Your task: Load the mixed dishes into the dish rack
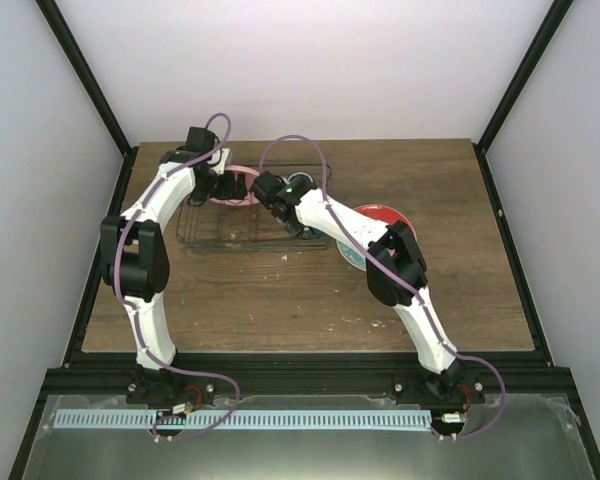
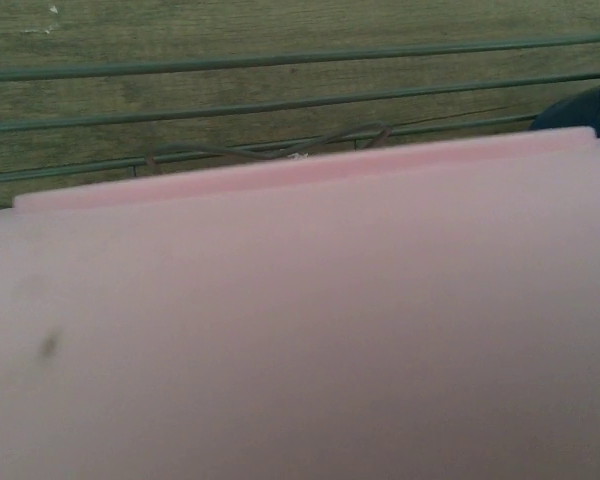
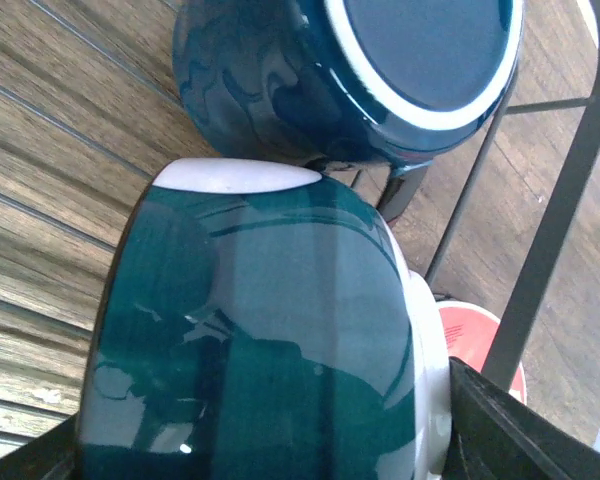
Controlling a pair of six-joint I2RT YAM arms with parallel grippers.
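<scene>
The pink plate point(image 1: 244, 186) stands in the back of the wire dish rack point(image 1: 205, 238). My left gripper point(image 1: 228, 186) is right against it. In the left wrist view the pink plate point(image 2: 300, 330) fills the frame and hides the fingers, with the rack's wires point(image 2: 280, 60) beyond. My right gripper point(image 1: 302, 226) hangs over the rack's right end, shut on a glossy teal bowl with a cream-white rim point(image 3: 270, 350). One finger point(image 3: 525, 435) shows at the bowl's right side. Just beyond the bowl the dark blue mug point(image 3: 280, 80) lies in the rack, base toward the camera.
The red plate point(image 1: 382, 213) and the light blue plate point(image 1: 352, 258) lie on the wooden table right of the rack, partly under my right arm. A rack wire point(image 3: 560, 200) runs close by the right finger, with the red plate point(image 3: 470, 335) behind it.
</scene>
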